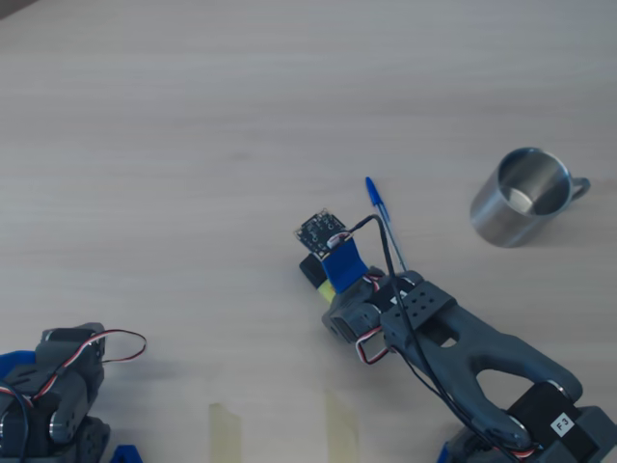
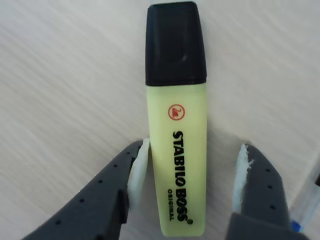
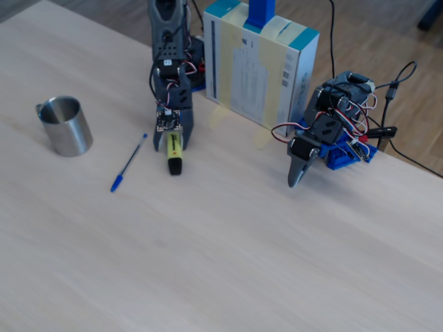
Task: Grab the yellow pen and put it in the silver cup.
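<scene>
The yellow pen [image 2: 177, 150], a pale-yellow highlighter with a black cap, lies flat on the wooden table. In the wrist view it runs lengthwise between my gripper's [image 2: 194, 150] two fingers. The left pad [image 2: 138, 170] is at its side and the right pad [image 2: 243, 172] stands apart from it. The gripper [image 3: 173, 142] is open and low over the pen [image 3: 174, 158]. From overhead the gripper [image 1: 321, 278] covers most of the pen [image 1: 328, 289]. The silver cup [image 1: 521, 198] stands upright and empty, well away from the gripper, also seen in the fixed view [image 3: 66, 126].
A thin blue-capped ballpoint pen [image 1: 382, 220] lies between the gripper and the cup. A second arm [image 3: 315, 135] rests at the table's side. A white and blue box [image 3: 259, 66] stands between the two arms. Tape strips [image 1: 224, 429] lie near the table edge.
</scene>
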`<state>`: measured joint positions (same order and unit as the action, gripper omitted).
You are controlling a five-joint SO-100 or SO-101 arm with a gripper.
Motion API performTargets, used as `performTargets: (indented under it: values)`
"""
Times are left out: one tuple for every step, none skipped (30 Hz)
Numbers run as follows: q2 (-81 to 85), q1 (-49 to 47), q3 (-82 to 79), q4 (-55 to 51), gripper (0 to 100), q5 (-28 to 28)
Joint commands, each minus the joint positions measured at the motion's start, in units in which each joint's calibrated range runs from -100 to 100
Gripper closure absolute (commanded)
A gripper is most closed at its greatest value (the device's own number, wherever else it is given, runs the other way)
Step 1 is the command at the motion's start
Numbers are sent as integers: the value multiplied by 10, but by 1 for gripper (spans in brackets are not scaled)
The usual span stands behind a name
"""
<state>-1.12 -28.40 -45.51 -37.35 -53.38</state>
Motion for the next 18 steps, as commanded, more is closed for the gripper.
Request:
performTargets:
  values:
    - [-14, 0, 15, 20, 72, 3]
    - [-15, 0, 16, 21, 72, 3]
    - [-15, 0, 16, 20, 72, 3]
    - [-15, 0, 15, 20, 72, 3]
    - [-13, -1, 15, 21, 72, 3]
    - [-13, -2, 16, 21, 72, 3]
    - [-13, -2, 17, 21, 72, 3]
    - [-13, -2, 17, 21, 72, 3]
    - [-13, -2, 17, 21, 72, 3]
    - [-12, -3, 17, 21, 72, 3]
    - [-11, -3, 15, 21, 72, 3]
    - [-10, -4, 13, 21, 72, 3]
    - [-10, -4, 13, 21, 72, 3]
    - [-10, -4, 12, 21, 72, 3]
    - [-10, -5, 12, 21, 74, 3]
    - [-10, -5, 12, 21, 76, 3]
    - [-10, -5, 12, 21, 79, 3]
    - [-10, -5, 12, 21, 83, 3]
